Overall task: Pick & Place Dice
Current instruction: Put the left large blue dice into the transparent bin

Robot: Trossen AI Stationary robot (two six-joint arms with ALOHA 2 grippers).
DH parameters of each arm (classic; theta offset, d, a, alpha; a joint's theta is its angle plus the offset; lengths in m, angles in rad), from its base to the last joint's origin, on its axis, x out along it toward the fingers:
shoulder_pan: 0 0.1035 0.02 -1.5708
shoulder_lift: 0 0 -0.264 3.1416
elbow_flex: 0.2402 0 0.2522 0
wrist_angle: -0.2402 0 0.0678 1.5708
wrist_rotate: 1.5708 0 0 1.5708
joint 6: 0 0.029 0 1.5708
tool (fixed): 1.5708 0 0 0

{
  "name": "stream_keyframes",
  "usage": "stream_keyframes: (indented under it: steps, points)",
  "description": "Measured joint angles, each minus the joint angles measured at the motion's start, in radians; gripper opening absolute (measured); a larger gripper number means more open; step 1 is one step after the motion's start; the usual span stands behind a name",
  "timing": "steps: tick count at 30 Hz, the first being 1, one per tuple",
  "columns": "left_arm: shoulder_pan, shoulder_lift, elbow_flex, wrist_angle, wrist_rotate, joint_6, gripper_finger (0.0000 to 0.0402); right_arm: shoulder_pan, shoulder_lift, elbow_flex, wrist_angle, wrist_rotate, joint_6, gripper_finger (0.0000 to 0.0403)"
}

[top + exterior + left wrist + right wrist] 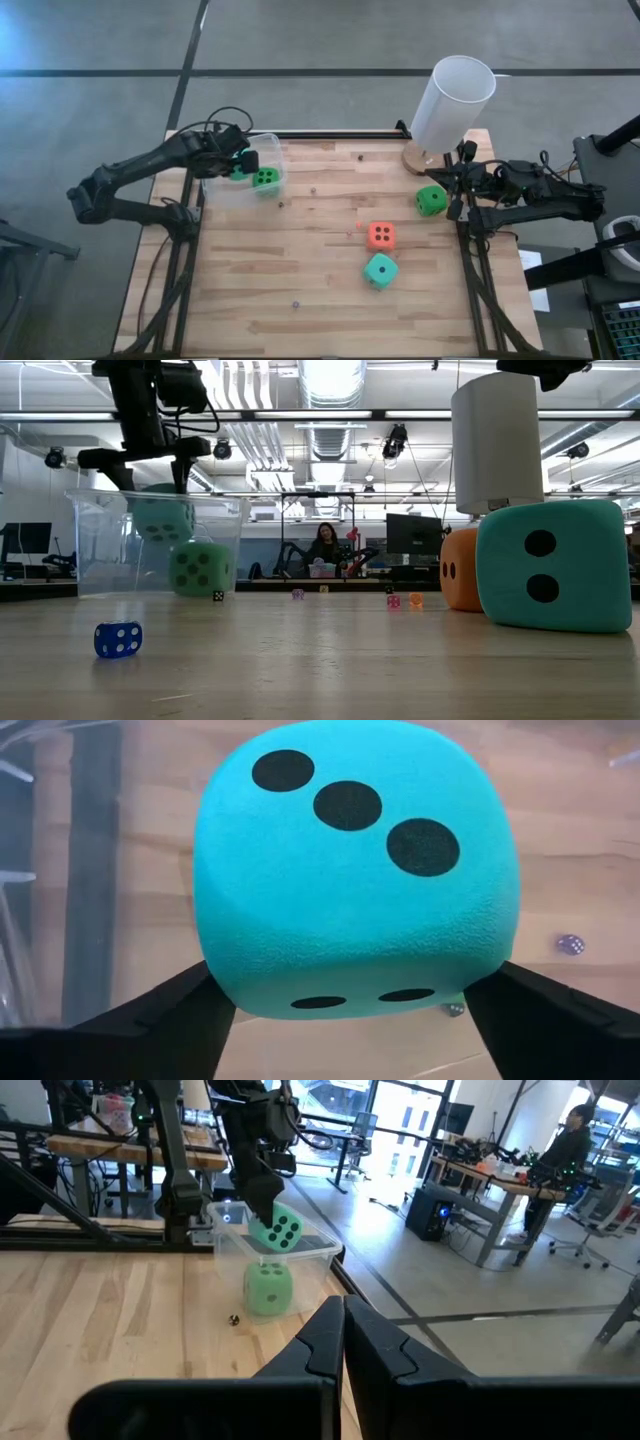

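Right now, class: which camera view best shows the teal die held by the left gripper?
The left wrist view: the teal die fills it between the fingers, three pips up. The high view shows a sliver over the clear tub; the low view shows it through the tub wall, the right wrist view above the near rim.

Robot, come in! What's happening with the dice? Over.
Left pincer holding teal die over clear tub. Right pincer shut, waiting beside green die. Nothing blocking.

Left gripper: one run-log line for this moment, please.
left gripper: teal die between fingers, over clear tub | right gripper: shut, idle at table's right edge
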Motion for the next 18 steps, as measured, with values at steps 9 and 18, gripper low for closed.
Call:
stream_keyframes:
  steps: [9,18]
  points:
    - [0.000,0.000,0.001,0.074,0.003,0.080,0.0386,0.000,0.000,0.000,0.000,0.000,0.002,0.0008]
    - [0.000,0.000,-0.003,0.152,-0.079,0.037,0.0395,0.000,0.000,0.000,0.000,0.000,0.002,0.0008]
